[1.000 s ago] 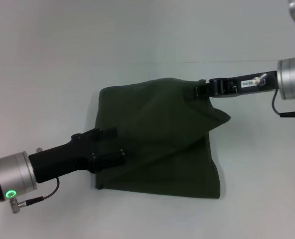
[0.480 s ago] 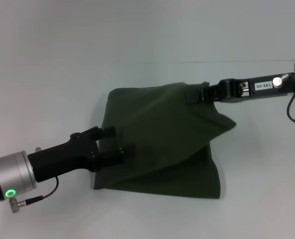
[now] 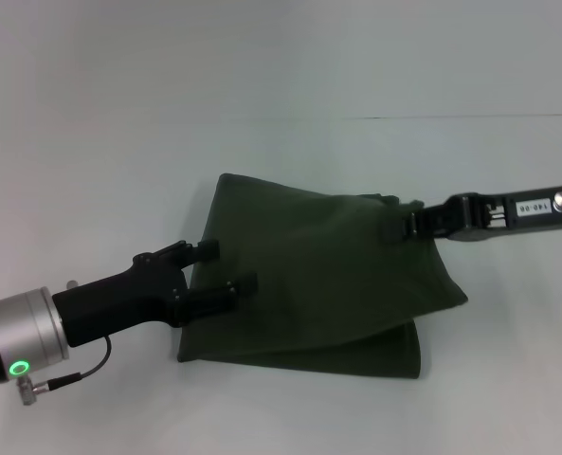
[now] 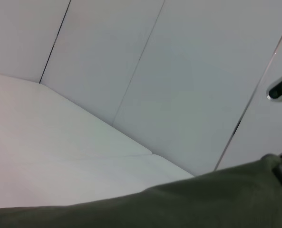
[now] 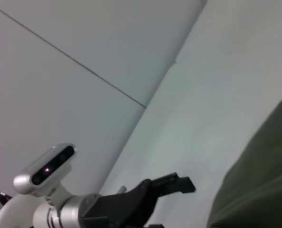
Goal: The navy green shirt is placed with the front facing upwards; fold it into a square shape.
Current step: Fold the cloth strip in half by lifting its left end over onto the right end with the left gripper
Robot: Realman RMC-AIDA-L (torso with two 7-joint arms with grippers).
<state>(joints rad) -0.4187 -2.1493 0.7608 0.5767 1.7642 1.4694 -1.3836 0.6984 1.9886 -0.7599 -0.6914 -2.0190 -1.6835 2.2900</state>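
The navy green shirt (image 3: pixel 318 275) lies folded in layers in the middle of the white table, plain side up, no lettering showing. My right gripper (image 3: pixel 406 226) reaches in from the right and is shut on the far right edge of the shirt's upper layer, which slants down toward the front right. My left gripper (image 3: pixel 227 267) sits at the shirt's left edge with its fingers apart over the cloth. The left wrist view shows only a strip of shirt (image 4: pixel 202 202). In the right wrist view, the shirt (image 5: pixel 262 180) is at one side and the left gripper (image 5: pixel 181 184) beyond it.
The white table (image 3: pixel 91 152) runs around the shirt on all sides. A thin seam (image 3: pixel 451 118) crosses it at the back. Pale wall panels (image 4: pixel 179 71) stand behind the table.
My right gripper has moved right and toward the front, dragging the shirt's upper layer with it, so the top left corner has slid right. The left gripper has stayed put.
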